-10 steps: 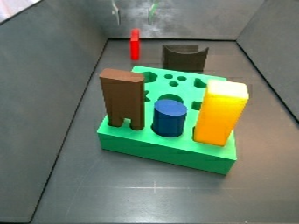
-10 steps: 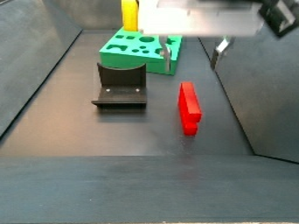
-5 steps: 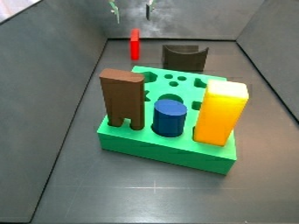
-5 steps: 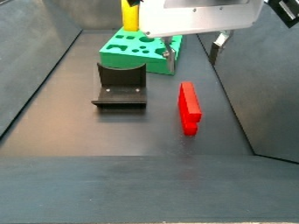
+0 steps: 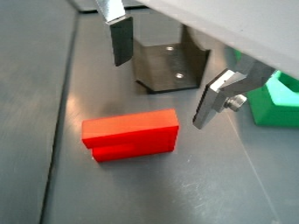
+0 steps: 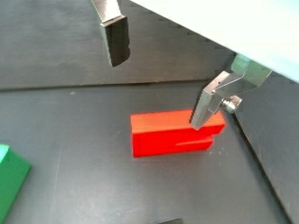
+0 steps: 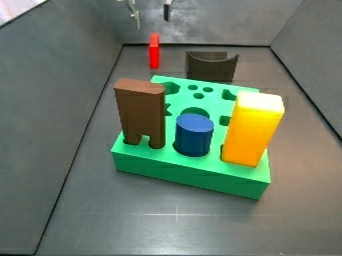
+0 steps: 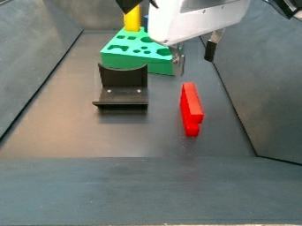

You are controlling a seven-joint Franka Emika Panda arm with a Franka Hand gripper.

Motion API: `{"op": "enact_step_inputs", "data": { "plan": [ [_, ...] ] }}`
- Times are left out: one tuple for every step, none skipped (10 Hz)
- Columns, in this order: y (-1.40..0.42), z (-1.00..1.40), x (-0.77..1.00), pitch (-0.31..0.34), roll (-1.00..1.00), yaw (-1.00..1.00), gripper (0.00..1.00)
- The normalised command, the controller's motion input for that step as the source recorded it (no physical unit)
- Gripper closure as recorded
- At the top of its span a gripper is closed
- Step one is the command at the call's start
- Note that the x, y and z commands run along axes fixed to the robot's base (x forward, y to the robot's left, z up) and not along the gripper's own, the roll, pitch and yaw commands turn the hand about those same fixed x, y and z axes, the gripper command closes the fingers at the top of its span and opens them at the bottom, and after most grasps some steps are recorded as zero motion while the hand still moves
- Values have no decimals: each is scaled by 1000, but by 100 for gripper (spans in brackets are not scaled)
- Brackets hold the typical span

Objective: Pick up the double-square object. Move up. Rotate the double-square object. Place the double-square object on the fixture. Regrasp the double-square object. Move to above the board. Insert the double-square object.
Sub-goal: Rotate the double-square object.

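The double-square object, a slim red stepped block [image 8: 190, 109], lies flat on the dark floor and shows in both wrist views [image 5: 131, 136] [image 6: 176, 133]. In a side view it appears small at the back [image 7: 155, 48]. My gripper [image 8: 196, 53] hangs above it, open, with nothing between its fingers [image 5: 117, 39]. The gripper [image 7: 148, 12] barely enters that view from above. The fixture [image 8: 122, 86] is a dark brown scooped block [image 7: 210, 65] beside the red block. The green board [image 7: 160, 165] lies beyond [image 8: 132, 48].
Standing in the board are a tall brown notched block [image 7: 139, 110], a blue cylinder [image 7: 194, 133] and a yellow-orange block [image 7: 253, 127]. Sloped grey walls [image 7: 67, 90] close in the floor on both sides.
The gripper has turned about its vertical axis above the red block, bringing its fingers closer together in the side views. The red block and the other pieces have not moved.
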Motion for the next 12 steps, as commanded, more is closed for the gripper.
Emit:
{"op": "enact_step_inputs", "data": {
  "plan": [
    [7, -36, 39, -3, 3, 1000, 0],
    [7, -36, 39, -3, 3, 1000, 0],
    [7, -36, 39, -4, 3, 1000, 0],
    [7, -36, 39, -4, 3, 1000, 0],
    [7, -35, 39, -4, 3, 1000, 0],
    [7, -35, 39, -4, 3, 1000, 0],
    [6, -35, 39, -4, 3, 1000, 0],
    [6, -35, 40, -4, 4, 1000, 0],
    [6, -35, 40, -4, 4, 1000, 0],
    [6, -35, 40, -5, 4, 1000, 0],
    [6, -35, 40, -5, 4, 1000, 0],
    [6, -35, 40, -5, 4, 1000, 0]
  ]
}}
